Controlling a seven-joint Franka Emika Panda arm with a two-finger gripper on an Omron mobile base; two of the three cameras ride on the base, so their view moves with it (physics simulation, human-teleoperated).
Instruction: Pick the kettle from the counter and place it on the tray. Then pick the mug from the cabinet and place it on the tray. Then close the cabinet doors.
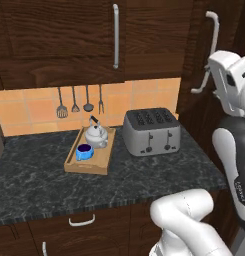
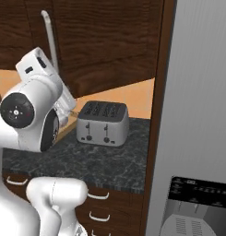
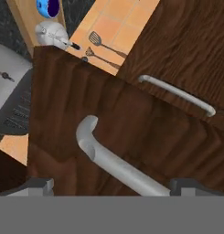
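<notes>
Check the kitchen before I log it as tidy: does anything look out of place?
The right-hand cabinet door stands ajar, angled outward, while the left door sits flush. Nothing else stands out.

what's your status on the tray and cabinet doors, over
Gripper open, straddling right door handle. Kettle and mug both on tray. Left door shut, right door still ajar. Nothing in the way.
</notes>
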